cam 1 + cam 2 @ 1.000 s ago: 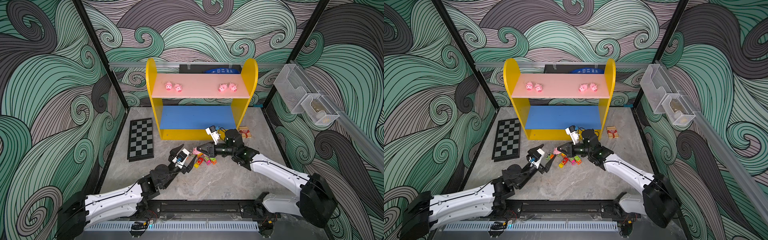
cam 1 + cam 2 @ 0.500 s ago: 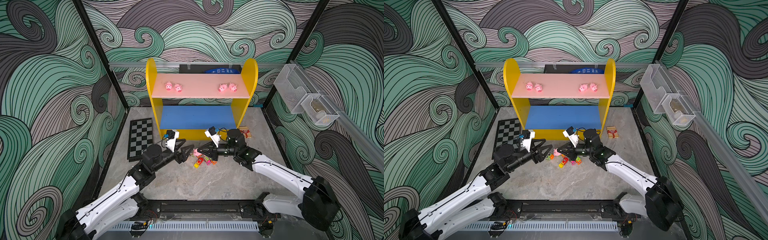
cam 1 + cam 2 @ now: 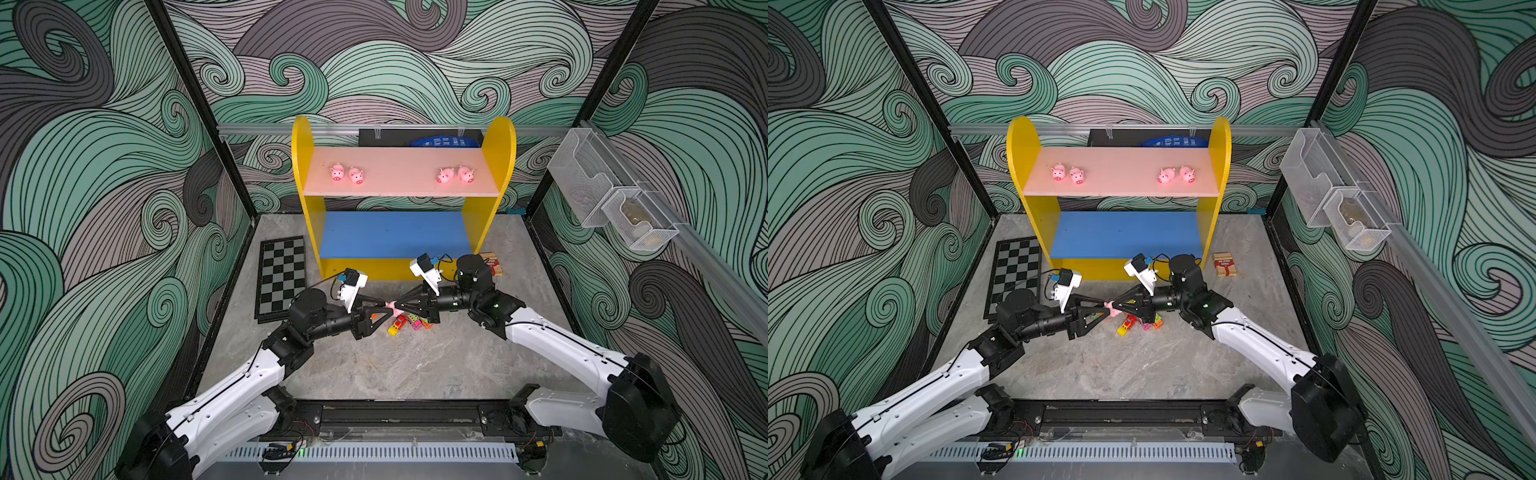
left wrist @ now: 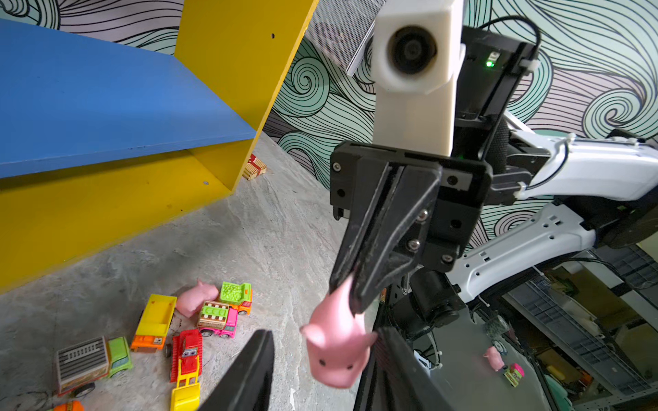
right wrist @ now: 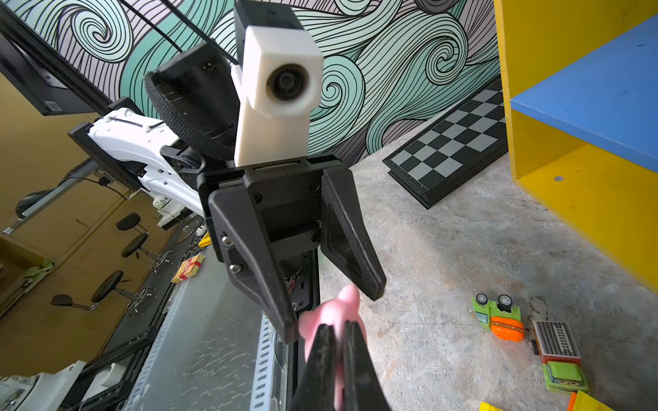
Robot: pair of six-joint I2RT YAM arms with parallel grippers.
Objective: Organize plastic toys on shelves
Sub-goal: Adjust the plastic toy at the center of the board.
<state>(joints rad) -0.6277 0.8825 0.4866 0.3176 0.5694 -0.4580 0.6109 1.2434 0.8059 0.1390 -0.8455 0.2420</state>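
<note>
Handover in mid-air over the counter (image 3: 395, 365), near the shelves (image 3: 395, 237). The right gripper (image 4: 350, 291) pinches the pig (image 4: 334, 352) by its rear. The left gripper (image 5: 331, 311) is half open, jaws flanking its head. I'd close left squarely before right releases.

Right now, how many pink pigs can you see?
6. Four pigs on the pink upper board, two near each end; one pig in the right gripper; one on the floor among the toy vehicles.

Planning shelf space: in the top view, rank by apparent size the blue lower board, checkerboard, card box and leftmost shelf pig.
Largest to smallest:
blue lower board
checkerboard
card box
leftmost shelf pig
None close.
</note>
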